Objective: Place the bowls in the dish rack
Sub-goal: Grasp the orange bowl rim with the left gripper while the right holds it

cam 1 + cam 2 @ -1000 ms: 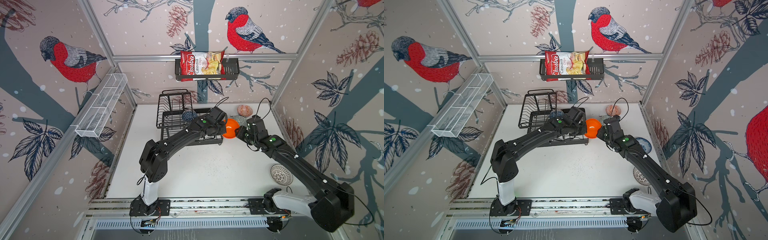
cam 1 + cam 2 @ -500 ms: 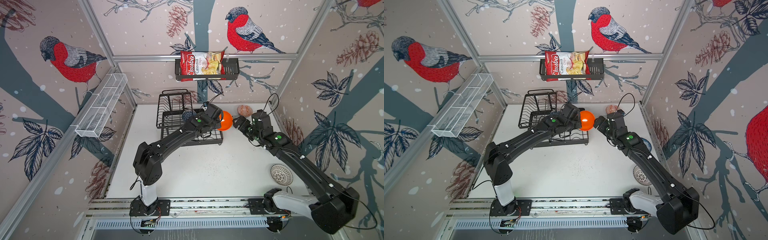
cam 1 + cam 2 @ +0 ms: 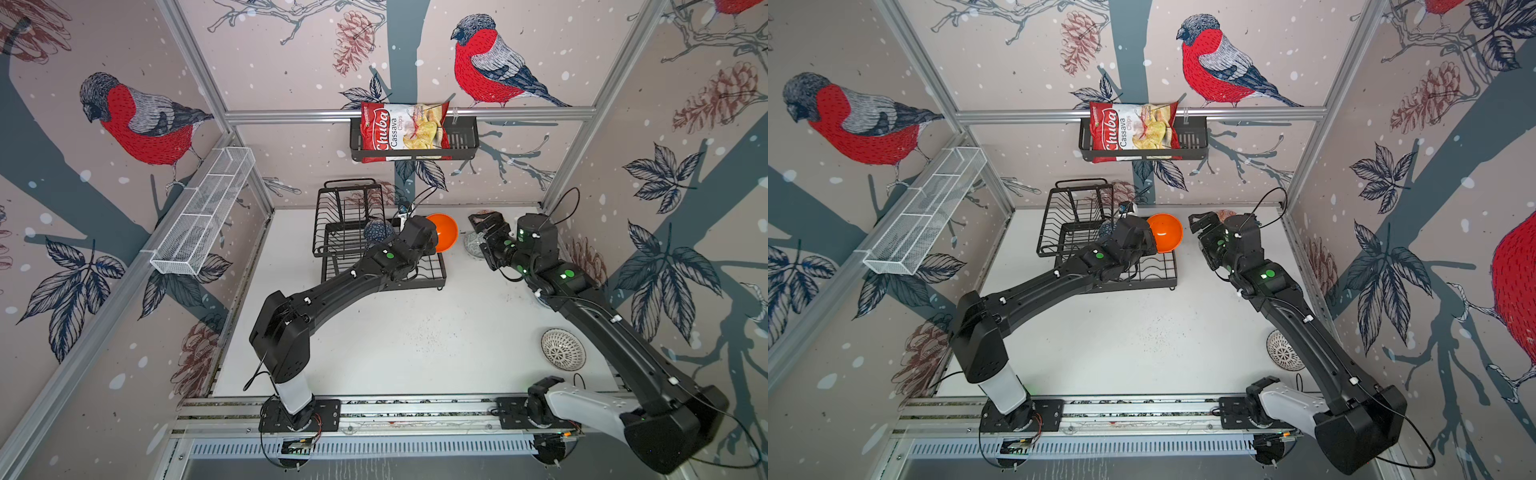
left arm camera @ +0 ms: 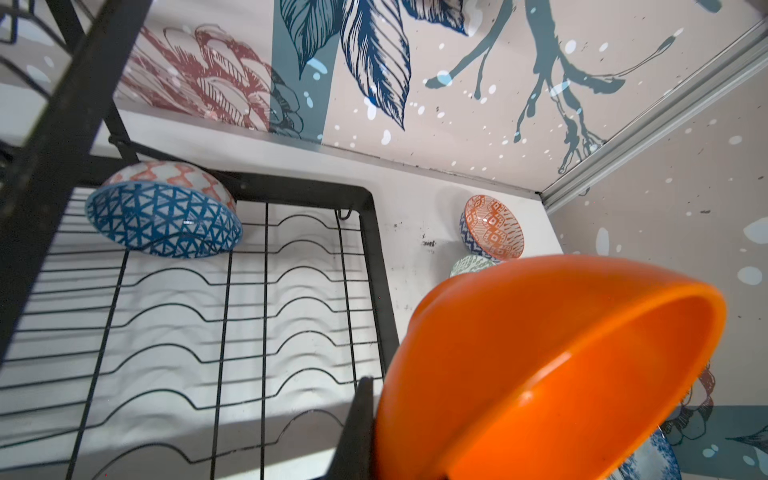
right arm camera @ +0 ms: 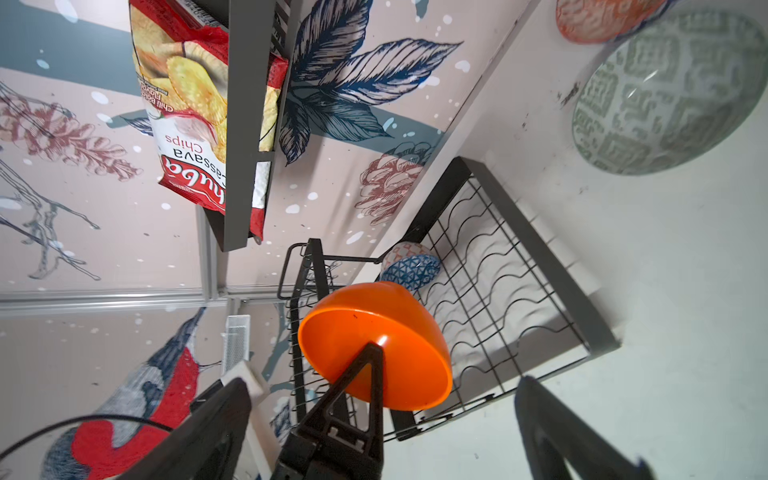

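Light is bright and even, shadows soft (edges bow outward).

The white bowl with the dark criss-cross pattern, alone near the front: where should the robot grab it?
By its thin rim, from straight above. The lattice bowl sits mouth up on the table, apart from other things, so a tool can probably pinch the wall from inside and outside. The rim side toward the table's middle looks freest; the right arm runs along the other side.

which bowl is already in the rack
The blue triangle-patterned bowl: it alone rests on the dish rack wires; the orange bowl is only held.
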